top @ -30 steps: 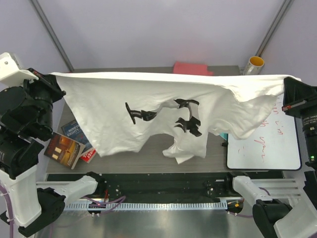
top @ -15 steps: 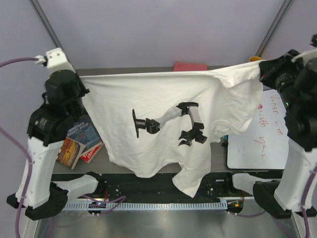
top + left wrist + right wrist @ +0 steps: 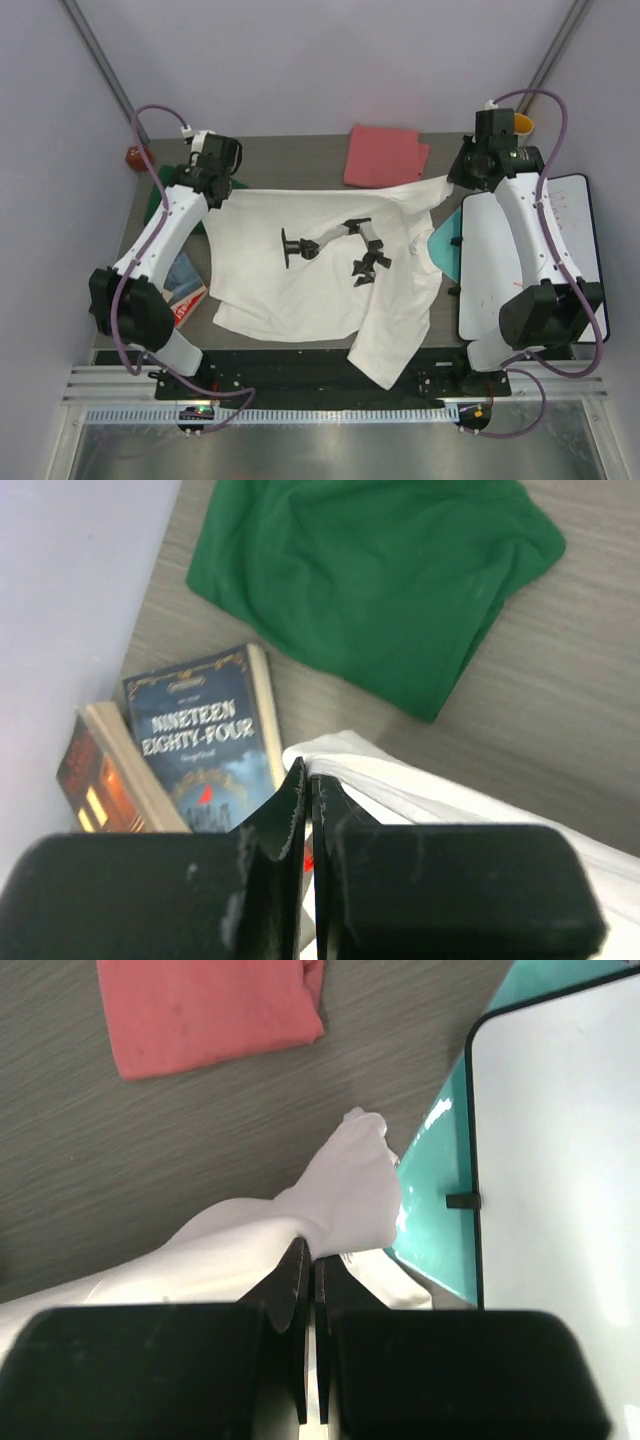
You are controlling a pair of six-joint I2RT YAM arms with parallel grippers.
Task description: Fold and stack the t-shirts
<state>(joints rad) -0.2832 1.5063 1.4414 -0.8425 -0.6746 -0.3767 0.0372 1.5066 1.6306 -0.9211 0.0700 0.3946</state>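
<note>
White cloth is pinched at both far corners. The left gripper [image 3: 305, 780] is closed on a thin edge of the white t-shirt [image 3: 300, 270], and the right gripper [image 3: 308, 1260] is closed on a bunched fold at the opposite shoulder. Between the two grips the garment's far edge is held up well above the table [image 3: 290, 155], with only the nearer part of the garment lying down, printed side up and creased, with its lower right portion hanging past the near edge. Just beyond the left gripper lie the dark green t-shirt [image 3: 380, 570], crumpled, and the books [image 3: 205, 745]. The coral-pink t-shirt [image 3: 205, 1010] sits near the right gripper but apart from it. The teal sheet [image 3: 440, 1190] and the whiteboard [image 3: 570, 1160] lie just beside that grip. Several faults appear possible from this position:

- The left pinch holds little cloth, so any outward pull may let it slip.
- The overhanging portion may drag the shirt toward the near edge once the grips release.
- Cloth resting against the teal sheet may shift that sheet during a fold.
- A low sweep on the left may catch the green shirt or the books.
- Creases not tensioned out may be folded in.
</note>
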